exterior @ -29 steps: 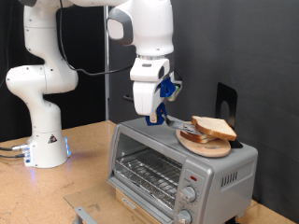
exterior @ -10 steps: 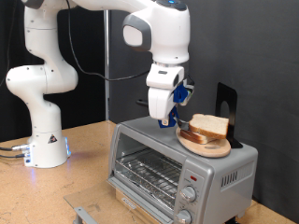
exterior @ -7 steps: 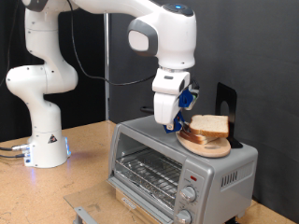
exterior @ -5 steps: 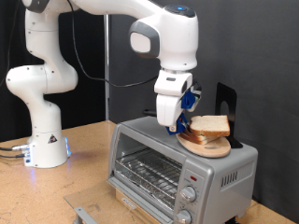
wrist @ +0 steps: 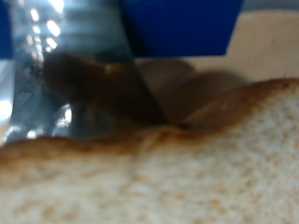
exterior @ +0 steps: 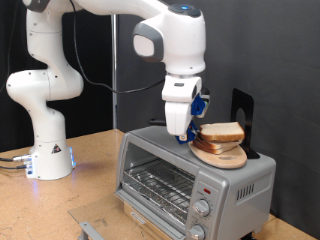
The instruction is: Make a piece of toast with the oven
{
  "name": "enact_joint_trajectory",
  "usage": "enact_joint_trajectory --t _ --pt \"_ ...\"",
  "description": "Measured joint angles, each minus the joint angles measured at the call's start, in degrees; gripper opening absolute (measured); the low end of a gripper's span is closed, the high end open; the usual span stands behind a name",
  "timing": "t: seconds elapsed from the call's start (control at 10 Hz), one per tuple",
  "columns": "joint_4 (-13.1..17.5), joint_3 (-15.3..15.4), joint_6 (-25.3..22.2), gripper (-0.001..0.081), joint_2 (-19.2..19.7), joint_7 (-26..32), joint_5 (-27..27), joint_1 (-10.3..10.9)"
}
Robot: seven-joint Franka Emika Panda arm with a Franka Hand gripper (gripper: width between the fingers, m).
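**Clerk:** Movement since the earlier frames: gripper [exterior: 194, 132] carried from the exterior view's left rim of the oven [exterior: 190, 178] top toward the right, now at the left edge of the bread stack. In the last half second the top slice has risen slightly.

**Checker:** Count of items?

**Clerk:** One oven, door open, wire rack visible through the open front, two knobs [exterior: 200, 210] showing on the front. One round wooden board [exterior: 222, 155] on the oven top, right side. Bread on the board: two slices can be told apart; more cannot be told. One arm, one white base [exterior: 46, 158] at far left.

**Checker:** Location of the piece of toast [exterior: 221, 131]?

**Clerk:** Top of the stack, on the board. Its crust fills the wrist view [wrist: 149, 177], with the held metal utensil [wrist: 65, 70] just behind it.

**Checker:** Arm pose? Fingers?

**Clerk:** Arm arches over from the left; hand points straight down. Fingers at the slice's left edge, around the utensil; clamped or apart, cannot tell.
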State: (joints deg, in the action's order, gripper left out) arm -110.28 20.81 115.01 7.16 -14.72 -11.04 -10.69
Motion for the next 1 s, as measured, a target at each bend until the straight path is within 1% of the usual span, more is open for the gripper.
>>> enact_joint_trajectory --t 0.2,0.5,0.7,1.0 --pt "-1.68 -0.58 -1.11 0.0491 -3.15 3.68 -2.79 -1.65" --pt "-3.54 -1.47 -3.40 0.0491 -6.17 4.32 -2.86 -2.81" --pt "-4.47 -2.13 -4.09 0.0491 -6.95 4.32 -2.78 -3.20" --pt "-5.21 -2.93 -4.11 0.0491 -7.08 4.25 -2.43 -3.63"
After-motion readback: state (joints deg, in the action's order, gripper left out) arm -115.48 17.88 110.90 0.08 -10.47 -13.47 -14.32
